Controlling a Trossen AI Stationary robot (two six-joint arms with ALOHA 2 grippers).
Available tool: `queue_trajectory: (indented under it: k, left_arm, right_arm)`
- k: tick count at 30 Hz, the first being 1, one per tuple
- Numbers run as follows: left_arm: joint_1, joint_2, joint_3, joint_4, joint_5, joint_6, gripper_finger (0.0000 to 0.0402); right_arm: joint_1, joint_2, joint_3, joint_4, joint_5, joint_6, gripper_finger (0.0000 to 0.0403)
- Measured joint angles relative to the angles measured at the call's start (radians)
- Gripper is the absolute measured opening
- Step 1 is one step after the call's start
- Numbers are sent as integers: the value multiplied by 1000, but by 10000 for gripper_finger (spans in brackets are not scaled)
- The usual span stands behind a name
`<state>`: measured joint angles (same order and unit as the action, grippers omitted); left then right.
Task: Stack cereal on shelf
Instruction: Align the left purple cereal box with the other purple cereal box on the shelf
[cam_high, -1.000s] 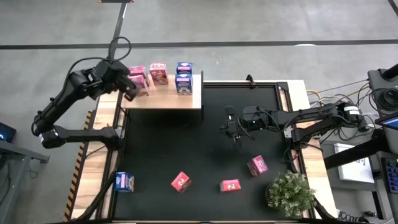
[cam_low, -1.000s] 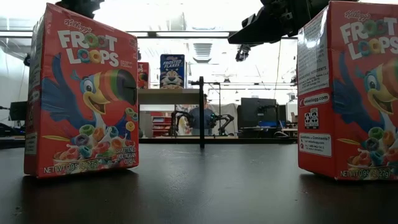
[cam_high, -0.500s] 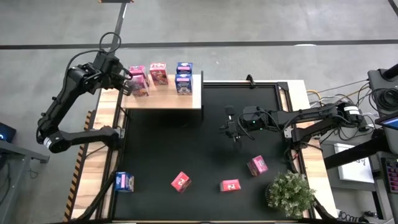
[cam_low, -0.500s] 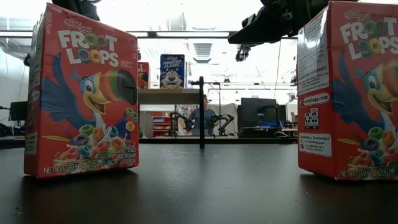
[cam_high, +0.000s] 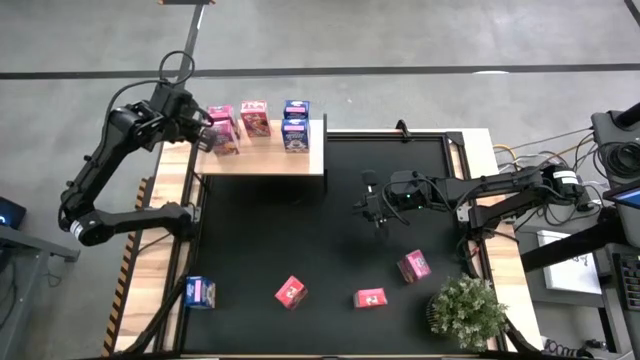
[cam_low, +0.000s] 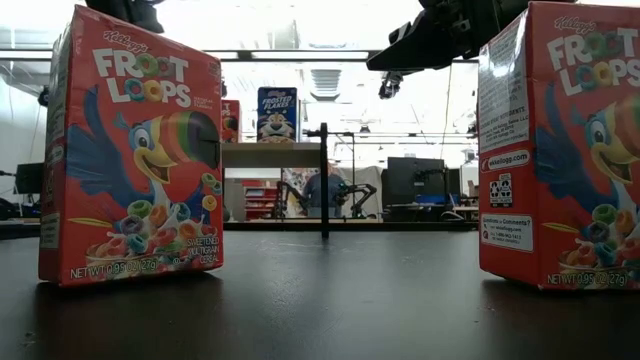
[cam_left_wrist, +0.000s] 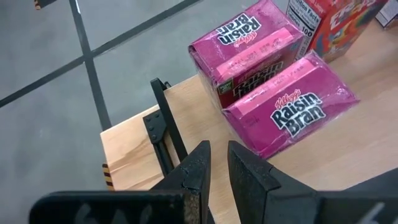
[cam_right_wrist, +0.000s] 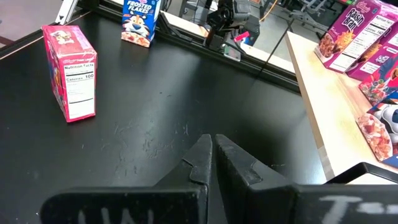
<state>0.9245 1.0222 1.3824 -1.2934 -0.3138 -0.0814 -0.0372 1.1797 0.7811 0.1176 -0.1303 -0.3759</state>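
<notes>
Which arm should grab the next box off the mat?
Probably the right. The right gripper hangs over the mat, empty, with a pink box close by. The left gripper is up at the shelf, beside the stacked Raisin Bran boxes, farther from the loose ones.

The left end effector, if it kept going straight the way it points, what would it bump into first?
Probably the shelf. The left end effector, fingers nearly shut and empty, points down at the bare wood near the shelf's corner, just beside the two Raisin Bran boxes. Depth is hard to judge, so it might graze the nearer box.
</notes>
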Motion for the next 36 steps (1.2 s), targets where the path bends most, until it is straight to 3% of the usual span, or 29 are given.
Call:
queue_trajectory:
  k: [16,26,31,36]
  left_arm:
    - [-1,1,-5,30,-8,-53,39]
    - [-34,3,-25,117,70,-78,39]
    - [-34,13,-25,124,-4,-74,39]
    - [-34,13,-32,123,-13,-62,39]
  right_arm:
    - [0,0,0,0,0,0,12]
    - [0,0,0,-1,0,-1,12]
    - [0,0,0,-4,0,0,12]
    - [0,0,0,-9,0,-1,12]
